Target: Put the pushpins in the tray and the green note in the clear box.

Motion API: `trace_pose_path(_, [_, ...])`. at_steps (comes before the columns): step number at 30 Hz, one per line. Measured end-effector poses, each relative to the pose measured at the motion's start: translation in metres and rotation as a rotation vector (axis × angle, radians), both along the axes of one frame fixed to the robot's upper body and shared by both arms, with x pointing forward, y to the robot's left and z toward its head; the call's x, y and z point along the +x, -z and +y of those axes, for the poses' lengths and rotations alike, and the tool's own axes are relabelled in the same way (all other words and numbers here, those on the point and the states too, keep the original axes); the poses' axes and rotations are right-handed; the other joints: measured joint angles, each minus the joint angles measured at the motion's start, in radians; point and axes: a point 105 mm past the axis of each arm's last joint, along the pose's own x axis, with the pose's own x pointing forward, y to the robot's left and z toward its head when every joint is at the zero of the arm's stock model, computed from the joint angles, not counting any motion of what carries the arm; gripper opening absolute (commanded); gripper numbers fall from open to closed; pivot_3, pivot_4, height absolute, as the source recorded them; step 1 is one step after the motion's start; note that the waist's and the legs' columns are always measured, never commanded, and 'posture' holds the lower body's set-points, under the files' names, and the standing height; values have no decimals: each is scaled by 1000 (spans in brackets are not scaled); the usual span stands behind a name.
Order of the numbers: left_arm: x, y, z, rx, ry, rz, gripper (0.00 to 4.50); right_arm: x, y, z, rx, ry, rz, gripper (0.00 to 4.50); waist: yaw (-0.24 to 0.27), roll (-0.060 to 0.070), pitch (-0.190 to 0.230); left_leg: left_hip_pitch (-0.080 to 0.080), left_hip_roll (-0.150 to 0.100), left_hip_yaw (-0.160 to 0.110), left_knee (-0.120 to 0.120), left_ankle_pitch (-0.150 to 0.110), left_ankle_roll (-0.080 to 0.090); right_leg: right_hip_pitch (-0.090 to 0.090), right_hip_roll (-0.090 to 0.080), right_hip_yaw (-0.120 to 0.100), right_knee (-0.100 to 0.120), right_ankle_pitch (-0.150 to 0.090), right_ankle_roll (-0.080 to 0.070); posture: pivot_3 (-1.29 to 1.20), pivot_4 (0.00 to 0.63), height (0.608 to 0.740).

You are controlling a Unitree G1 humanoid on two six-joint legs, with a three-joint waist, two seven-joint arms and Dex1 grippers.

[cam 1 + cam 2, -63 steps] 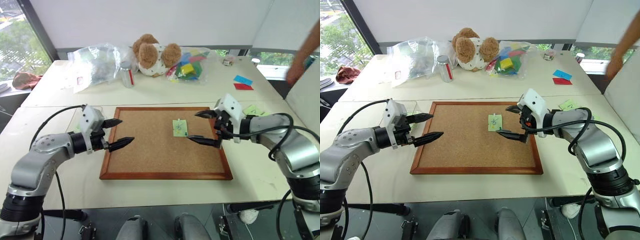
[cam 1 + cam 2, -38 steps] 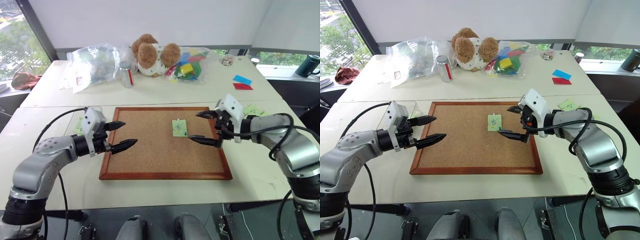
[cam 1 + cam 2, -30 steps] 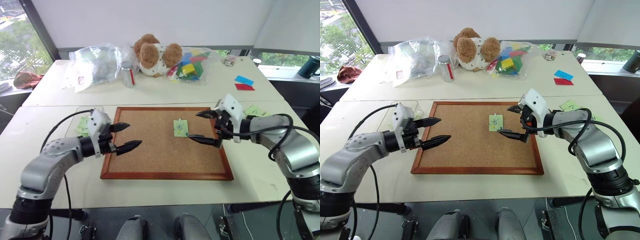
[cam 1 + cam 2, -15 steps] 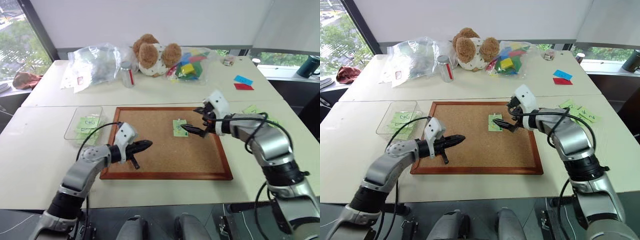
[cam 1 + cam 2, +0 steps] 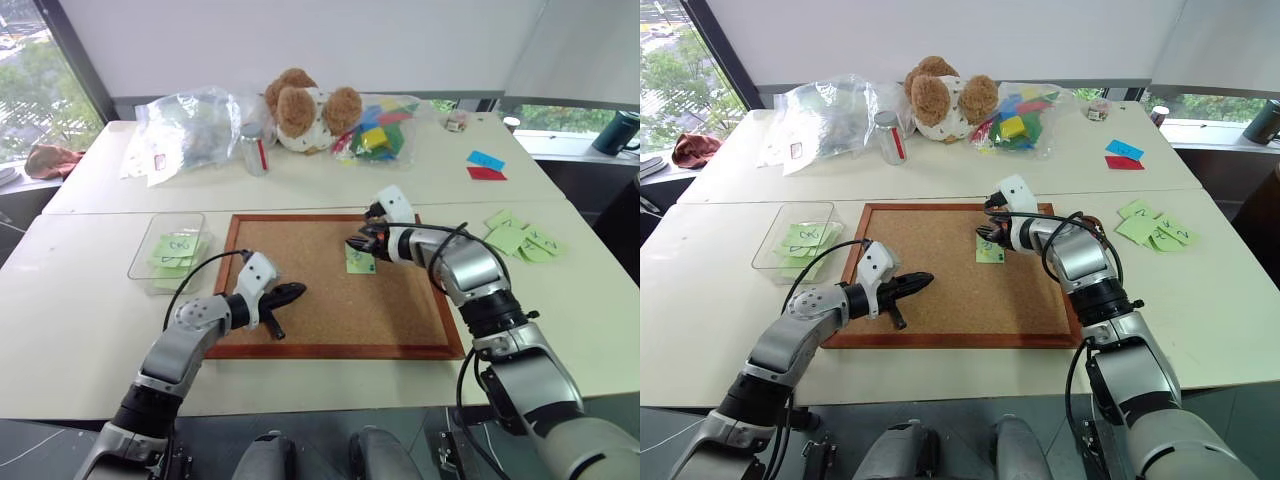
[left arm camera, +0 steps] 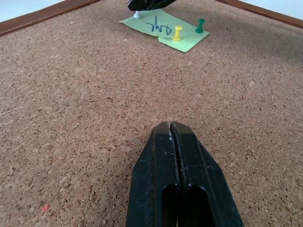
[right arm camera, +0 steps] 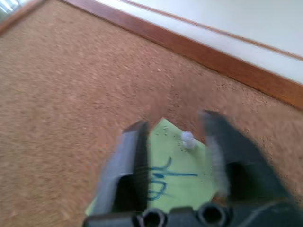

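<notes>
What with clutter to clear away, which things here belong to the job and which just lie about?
Job: pale green square note on the wood-framed corkboard; white, yellow and green pushpins; clear plastic box.
Lying about: brown teddy bear; bag of coloured blocks; crinkly clear bag; blue and red papers; loose green notes.

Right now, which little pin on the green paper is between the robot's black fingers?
The white-headed pushpin, near the pale green note's corner. The yellow pushpin and green pushpin stand farther from the right gripper.

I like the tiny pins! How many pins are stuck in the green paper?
3. A white pushpin sits at one corner, under the right gripper. A yellow pushpin and a green pushpin stand near the opposite edge of the green note. The gripper could hide another.
</notes>
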Motion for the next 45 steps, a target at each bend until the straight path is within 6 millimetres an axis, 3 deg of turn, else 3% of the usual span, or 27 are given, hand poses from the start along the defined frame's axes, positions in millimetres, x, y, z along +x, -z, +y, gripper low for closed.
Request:
trace_pose_path(9, [-1,0,1,-2,-15,-4,0,4,9,-6,-13,8,16,1705,-2,0,0,1,0,0,0,-1,2,0,0,0,0,0,0,0,150,740])
trace_pose_path(12, [-1,0,2,-1,-17,-3,0,4,10,-6,-11,3,18,888,-3,0,0,1,0,0,0,-1,2,0,0,0,0,0,0,0,150,740])
trace_pose_path(14, [-1,0,2,-1,-17,-2,0,4,10,-5,-14,1,15,28,-3,0,0,1,0,0,0,-1,2,0,0,0,0,0,0,0,150,740])
trace_pose_path(21, [-2,1,1,14,-13,-7,0,2,3,-6,9,1,25,28,-1,0,0,1,0,0,-1,-1,2,0,0,0,0,0,0,0,150,740])
trace_pose_path(26, [-3,3,1,22,-11,-2,0,-3,-33,-7,62,-13,-60,28,-2,2,-1,2,0,0,-1,-2,4,1,0,0,0,0,0,0,150,740])
trace_pose_path(32, [-4,4,1,27,-4,2,0,-2,-74,-44,101,113,-153,28,0,2,-2,3,0,0,-2,-3,4,2,0,0,0,0,0,0,150,740])
trace_pose_path(35, [-4,4,1,29,-2,3,0,1,-77,-77,69,210,-167,28,1,3,-2,3,0,0,-2,-3,4,2,0,0,-1,0,0,0,150,740])
trace_pose_path(40, [-4,5,1,31,-1,6,0,4,-49,-126,15,358,-106,28,-2,3,-2,4,0,1,-2,-3,4,3,0,1,-1,0,0,0,150,740])
trace_pose_path(45, [-4,5,2,31,-1,6,0,4,-23,-138,5,385,-42,28,-2,4,-3,4,0,1,-2,-3,5,3,0,1,0,0,0,0,150,740])
